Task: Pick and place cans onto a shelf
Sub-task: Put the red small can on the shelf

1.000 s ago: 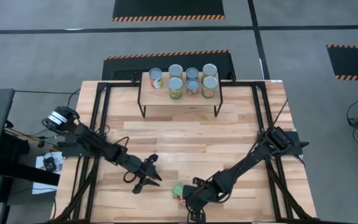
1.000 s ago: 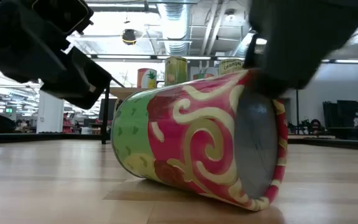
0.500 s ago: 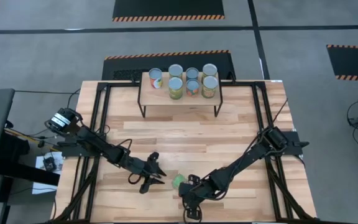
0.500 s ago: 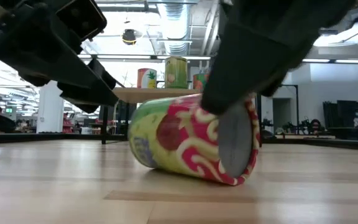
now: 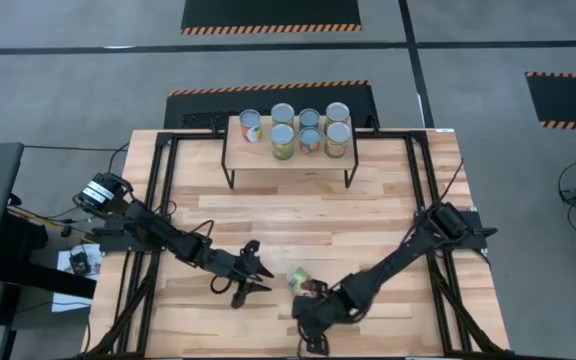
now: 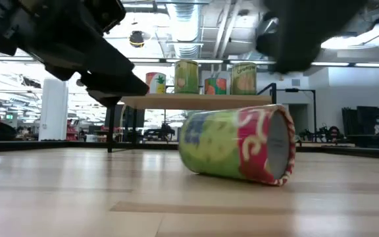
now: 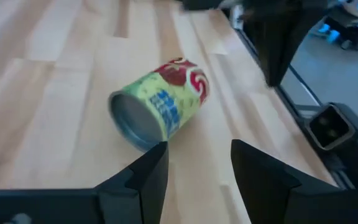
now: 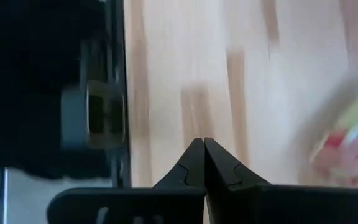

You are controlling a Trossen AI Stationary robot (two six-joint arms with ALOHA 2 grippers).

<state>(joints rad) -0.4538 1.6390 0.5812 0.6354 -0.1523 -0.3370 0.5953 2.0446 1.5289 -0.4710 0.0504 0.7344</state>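
Can (image 5: 297, 278) lies toppled between left gripper (image 5: 251, 279) and right gripper (image 5: 308, 322)

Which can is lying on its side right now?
The loose can on the table near the front edge, between the left gripper and right gripper. The seven others stand upright on the shelf.

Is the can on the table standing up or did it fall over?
Fallen over. The can lies on its side on the table, round end facing sideways.
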